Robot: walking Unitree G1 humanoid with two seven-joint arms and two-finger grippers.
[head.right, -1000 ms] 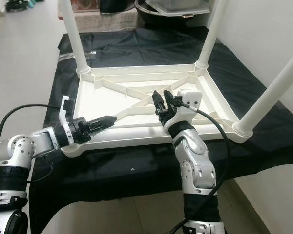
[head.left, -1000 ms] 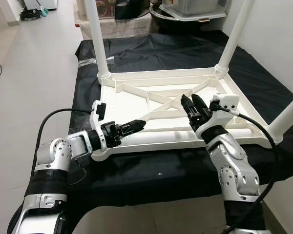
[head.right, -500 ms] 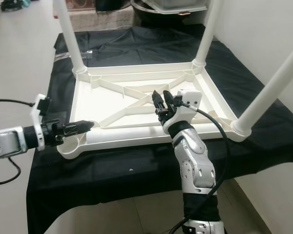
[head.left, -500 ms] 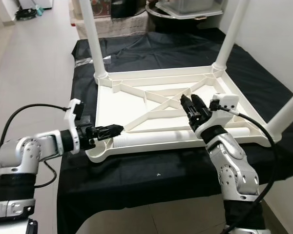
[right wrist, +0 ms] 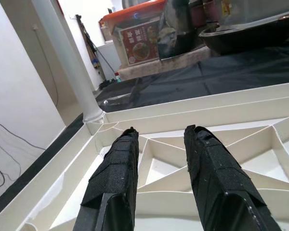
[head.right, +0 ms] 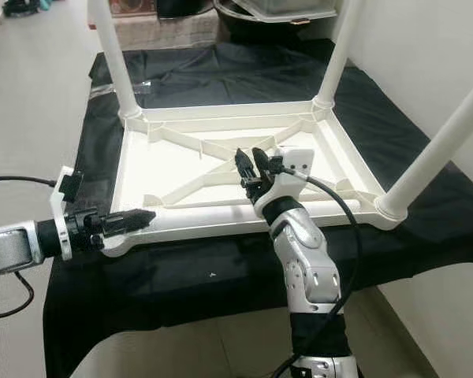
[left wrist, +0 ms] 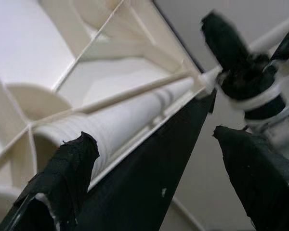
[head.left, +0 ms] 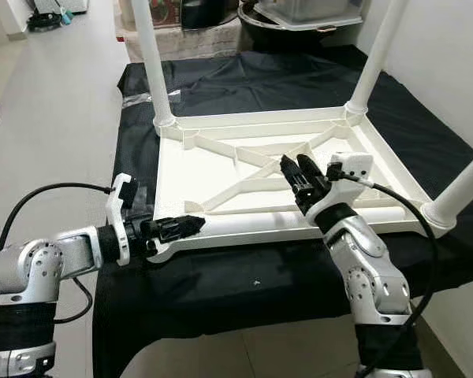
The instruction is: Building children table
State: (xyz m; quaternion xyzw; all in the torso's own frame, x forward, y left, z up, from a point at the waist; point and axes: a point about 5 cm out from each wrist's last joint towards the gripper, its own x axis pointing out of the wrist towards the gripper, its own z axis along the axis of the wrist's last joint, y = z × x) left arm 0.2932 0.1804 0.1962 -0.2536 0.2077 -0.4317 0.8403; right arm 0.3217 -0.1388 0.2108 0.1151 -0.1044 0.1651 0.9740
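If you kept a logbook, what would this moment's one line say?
upturned white table, three legs fitted | loose leg lying along near edge | left gripper at empty near-left corner, jaws open | right gripper over table middle, jaws open

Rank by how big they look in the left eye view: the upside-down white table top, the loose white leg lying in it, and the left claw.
1. Table top, largest by far.
2. Loose leg, a long tube.
3. Left claw, smallest, though it sits nearer the camera.

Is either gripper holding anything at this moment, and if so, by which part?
Nothing is held. The left gripper is open at the near-left corner of the upturned table; the right gripper is open above its ribs.
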